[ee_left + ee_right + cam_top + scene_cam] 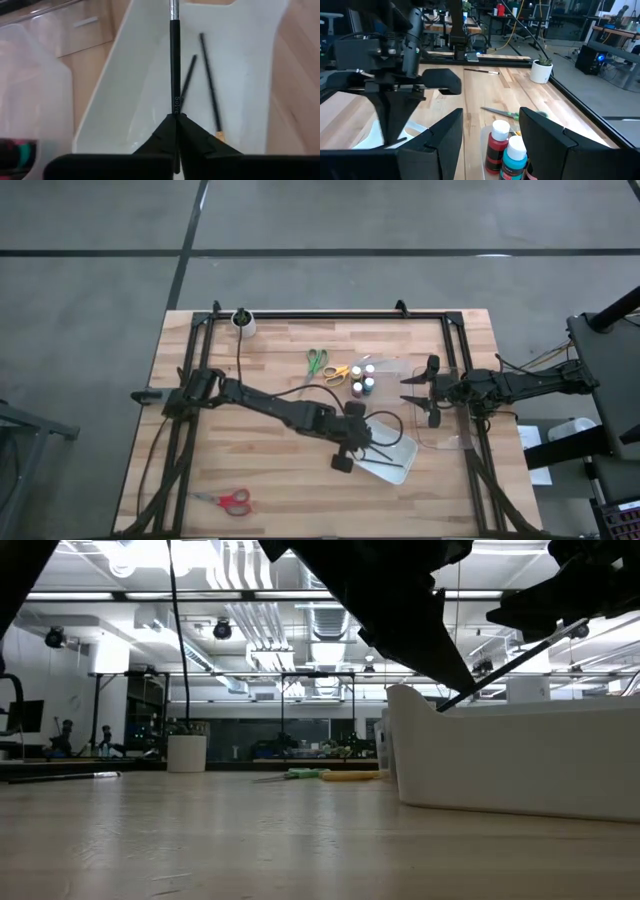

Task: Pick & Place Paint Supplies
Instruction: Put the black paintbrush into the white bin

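You have a pale striped wood table [290, 480] with a black frame [330, 314]. The tray [120, 95] is white, and the brushes [210, 85] in it are black. One black brush with a silver ferrule [174, 65] sits in the black left gripper [176, 122]. The bottles [507, 147] are red and teal with white caps. Your scissors are red [228, 500], green [316, 361] and yellow [338, 372]. The cup [242, 322] is white.

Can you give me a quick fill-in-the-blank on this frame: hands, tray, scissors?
1. The left hand is shut on a thin dark ____ above the white tray.
2. Inside the tray lie ____ other dark brushes.
3. The right hand is ____, holding nothing, near the paint bottles.
4. The scissors lying alone near the table's front edge have ____ handles.

Missing: brush; two; open; red
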Action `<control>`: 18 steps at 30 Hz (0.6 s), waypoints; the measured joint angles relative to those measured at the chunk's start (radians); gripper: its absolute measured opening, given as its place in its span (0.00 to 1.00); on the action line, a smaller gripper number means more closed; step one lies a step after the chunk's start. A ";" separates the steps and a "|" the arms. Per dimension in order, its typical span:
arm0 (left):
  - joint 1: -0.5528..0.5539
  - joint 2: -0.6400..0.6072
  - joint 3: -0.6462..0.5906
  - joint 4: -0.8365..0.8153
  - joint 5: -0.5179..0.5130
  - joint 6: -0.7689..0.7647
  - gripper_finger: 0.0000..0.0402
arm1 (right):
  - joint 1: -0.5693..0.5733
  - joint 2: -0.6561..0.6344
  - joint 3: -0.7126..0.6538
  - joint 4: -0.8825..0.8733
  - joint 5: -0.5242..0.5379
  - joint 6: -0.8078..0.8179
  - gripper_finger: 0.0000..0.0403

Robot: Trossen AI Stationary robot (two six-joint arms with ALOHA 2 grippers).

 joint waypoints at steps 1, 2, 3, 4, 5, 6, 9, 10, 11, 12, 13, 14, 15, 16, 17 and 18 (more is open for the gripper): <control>-0.001 0.000 0.000 0.002 0.007 -0.002 0.06 | 0.000 0.000 0.000 0.000 0.000 0.000 0.48; -0.001 0.000 0.000 0.002 0.014 -0.003 0.09 | 0.000 0.000 0.000 0.000 0.000 0.000 0.48; -0.002 0.000 0.000 0.003 0.020 -0.004 0.12 | 0.000 0.000 0.000 0.000 0.000 0.000 0.48; -0.002 0.000 0.000 0.003 0.026 -0.004 0.15 | 0.000 0.000 0.000 0.000 0.000 0.000 0.48; -0.001 0.000 0.000 0.003 0.027 -0.004 0.18 | 0.000 0.000 0.000 0.000 0.000 0.000 0.48; -0.001 0.000 0.000 0.003 0.027 -0.005 0.22 | 0.000 0.000 0.000 0.000 0.000 0.000 0.48; 0.000 0.000 0.000 0.003 0.027 -0.015 0.30 | 0.000 0.000 0.000 0.000 0.000 0.000 0.48; 0.000 0.000 0.000 0.003 0.027 -0.015 0.33 | 0.000 0.000 0.000 0.000 0.000 0.000 0.48; -0.001 0.000 0.000 0.003 0.027 -0.015 0.36 | 0.000 0.000 0.000 0.000 0.000 0.000 0.48; -0.001 0.000 0.000 0.003 0.027 -0.015 0.38 | 0.000 0.000 0.000 0.000 0.000 0.000 0.48; -0.001 0.000 0.000 0.003 0.027 -0.015 0.41 | 0.000 0.000 0.000 0.000 0.000 0.000 0.48; -0.001 0.000 0.000 0.003 0.027 -0.015 0.43 | 0.000 0.000 0.000 0.000 0.000 0.000 0.48; -0.001 0.000 0.000 0.003 0.027 -0.015 0.45 | 0.000 0.000 0.000 0.000 0.000 0.000 0.48; -0.001 0.000 0.000 0.004 0.027 -0.015 0.47 | 0.000 0.000 0.000 0.000 0.000 0.000 0.48; -0.001 0.000 0.000 0.005 0.027 -0.015 0.49 | 0.000 0.000 0.000 0.000 0.000 0.000 0.48; -0.001 0.000 0.000 0.006 0.027 -0.015 0.50 | 0.000 0.000 0.000 0.000 0.000 0.000 0.48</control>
